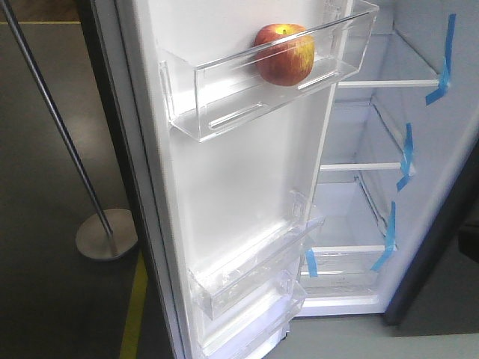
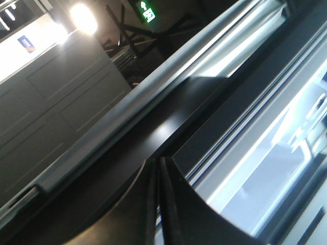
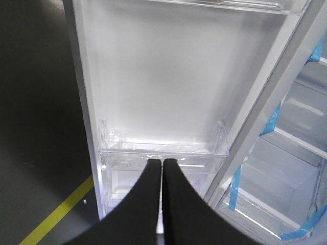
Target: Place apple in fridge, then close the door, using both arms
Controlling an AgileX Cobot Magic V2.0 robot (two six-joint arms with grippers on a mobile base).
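I see the round, glossy red apple with yellow streaks (image 1: 284, 54) sitting in the upper clear plastic bin (image 1: 224, 97) on the white inner lining of the tall narrow fridge door (image 1: 232, 202), which stands open. The first half of the job looks done to me; the door is what I handle next.

I judge the door stiff and fairly heavy on its hinge, smooth on its faces, so I would push flat against its dark outer side or its long free edge rather than pinch it. The bins look thin and brittle, not a place to press. The apple is round and can roll in its bin, so a gentle swing suits.

My left end effector (image 2: 157, 204) has its dark fingers pressed together, empty, close beside a long dark edge of the door or cabinet; I cannot tell which. My right end effector (image 3: 162, 199) is likewise closed on nothing, pointing at a lower clear door bin (image 3: 163, 148).

Inside the dark grey fridge with white interior (image 1: 419, 187), white shelves (image 1: 385, 83) carry blue tape strips (image 1: 445, 60). A metal pole on a round base (image 1: 105, 233) stands on the floor near the door's outer side, where the left arm must work.
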